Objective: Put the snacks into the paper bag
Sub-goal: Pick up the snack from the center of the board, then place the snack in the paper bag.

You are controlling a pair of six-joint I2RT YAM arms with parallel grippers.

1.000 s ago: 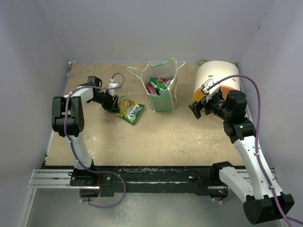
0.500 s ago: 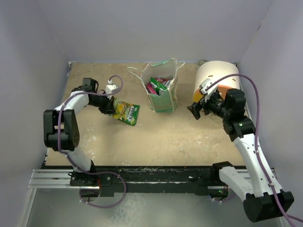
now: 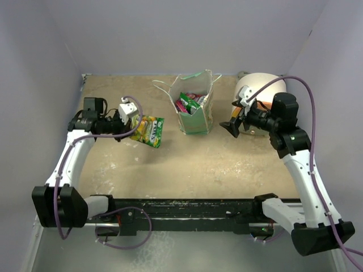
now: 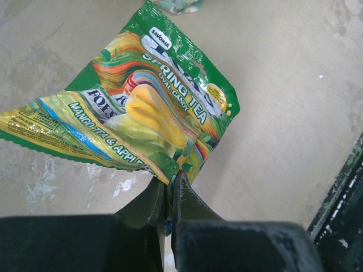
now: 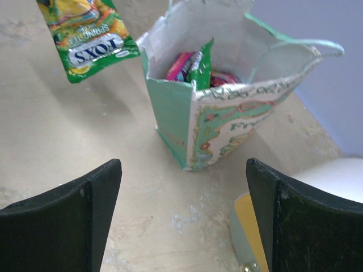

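My left gripper (image 3: 131, 128) is shut on the edge of a green-yellow candy packet (image 3: 148, 131), which hangs in the air left of the paper bag (image 3: 195, 120). The left wrist view shows the jaws pinching the packet (image 4: 142, 116) at its lower edge, above the table. The pale green and cream bag stands upright and open in the right wrist view (image 5: 227, 122), with a green packet (image 3: 189, 101) and magenta ones (image 5: 182, 65) inside. My right gripper (image 3: 232, 128) is open and empty, right of the bag and facing it. The held packet shows at the upper left of the right wrist view (image 5: 88, 35).
A white cylinder with an orange-yellow face (image 3: 256, 90) lies at the back right, just behind my right gripper. The bag's white string handle (image 3: 160, 85) trails to its left. Pale walls close the table on three sides.
My left gripper has lifted the green-yellow packet off the table, and the left arm has risen. The right gripper has shifted slightly up and toward the bag.
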